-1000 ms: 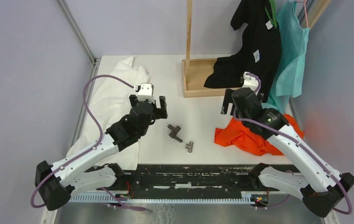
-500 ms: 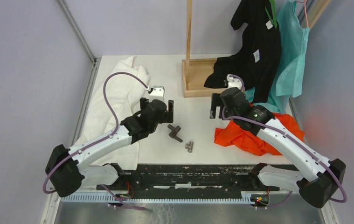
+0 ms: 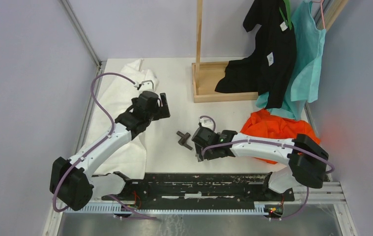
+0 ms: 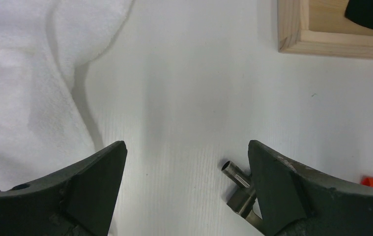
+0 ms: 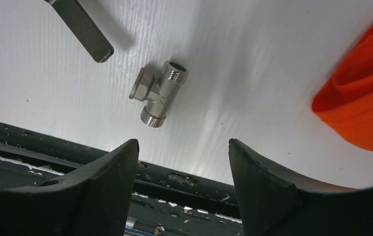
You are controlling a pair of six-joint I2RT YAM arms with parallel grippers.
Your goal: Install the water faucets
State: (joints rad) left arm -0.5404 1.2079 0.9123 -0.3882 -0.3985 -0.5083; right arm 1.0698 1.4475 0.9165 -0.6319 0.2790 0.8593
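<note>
Bright, even light from above; soft shadows.
The white bench (image 3: 184, 88) carries a pale sheen in the right wrist view, the short faucet fitting (image 5: 158, 93) glints sharply, and the white cloth (image 4: 27, 73) at upper left nearly washes out.

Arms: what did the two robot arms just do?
The right gripper swung from the orange cloth over to the small fitting, jaws open above it. The left gripper pulled back toward the white cloth. Nothing was grabbed; it and the big fitting stayed put.

White towel (image 3: 120, 96), orange cloth (image 3: 272, 125), wooden stand (image 3: 205, 81)
</note>
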